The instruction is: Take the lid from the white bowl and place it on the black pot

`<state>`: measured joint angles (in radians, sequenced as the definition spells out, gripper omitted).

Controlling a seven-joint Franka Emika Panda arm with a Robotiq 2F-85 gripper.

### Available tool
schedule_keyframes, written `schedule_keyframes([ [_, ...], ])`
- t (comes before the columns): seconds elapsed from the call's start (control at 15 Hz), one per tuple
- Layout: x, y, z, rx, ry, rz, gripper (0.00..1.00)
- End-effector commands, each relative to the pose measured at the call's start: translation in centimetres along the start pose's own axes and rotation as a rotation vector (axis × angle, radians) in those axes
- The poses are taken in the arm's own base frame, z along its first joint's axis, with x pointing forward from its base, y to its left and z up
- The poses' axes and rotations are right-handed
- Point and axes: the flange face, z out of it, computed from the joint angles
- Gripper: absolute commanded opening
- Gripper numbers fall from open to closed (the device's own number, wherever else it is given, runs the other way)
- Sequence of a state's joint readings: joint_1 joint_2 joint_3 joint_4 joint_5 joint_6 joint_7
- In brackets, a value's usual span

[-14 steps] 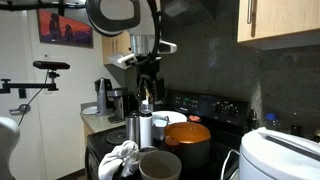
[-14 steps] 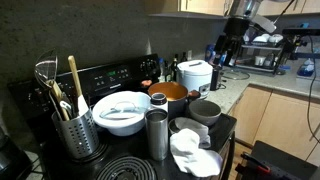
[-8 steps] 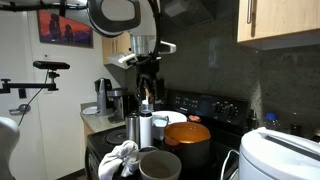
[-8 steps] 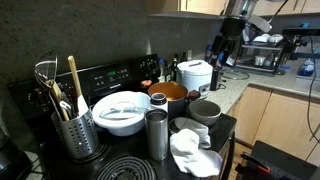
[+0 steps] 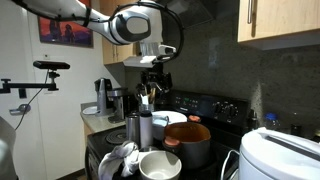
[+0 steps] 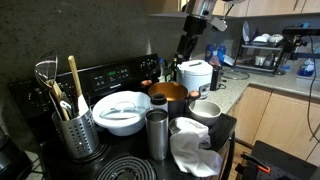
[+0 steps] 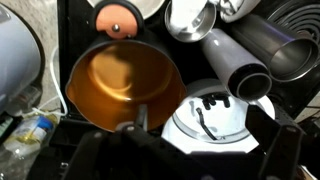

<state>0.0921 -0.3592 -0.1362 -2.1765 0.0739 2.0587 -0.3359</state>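
Lid: round, shallow-domed clear glass lid, lying on the wide white bowl.
Lid, wrist view: seen from above as a broad clear disc, with the bowl's white rim showing around it.
Black pot: stands on the black stove-top table (image 7: 75, 28), just beside the wide white bowl (image 6: 122, 124).
White bowl: covered by the lid, with a dark shape showing on the lid in the wrist view.
Claw: the black two-finger claw (image 5: 150, 94) hangs in the air, well above the table and well apart from the lid.
Claw state: the jaws stand wide apart. The fingers are dark shapes set wide apart in the wrist view.
Steel cups: two tall cylindrical steel cups (image 5: 134, 128) stand upright below the claw, near the pot.
White appliance: large rounded white appliance (image 5: 282, 155) stands at the edge of an exterior view, apart from the pot.
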Motion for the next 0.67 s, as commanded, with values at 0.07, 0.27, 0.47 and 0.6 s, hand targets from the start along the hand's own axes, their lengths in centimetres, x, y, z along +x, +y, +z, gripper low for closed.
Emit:
schedule_keyframes([
  [0.07, 7.7, -1.7, 2.6, 0.028, 0.09, -0.17, 1.0],
  [0.27, 10.6, -2.7, 4.8, 0.077, 0.12, -0.243, 1.0],
  [0.47, 12.6, -4.0, 7.5, 0.136, 0.123, -0.324, 1.0],
  [0.6, 13.5, -5.0, 9.3, 0.165, 0.111, -0.371, 1.0],
])
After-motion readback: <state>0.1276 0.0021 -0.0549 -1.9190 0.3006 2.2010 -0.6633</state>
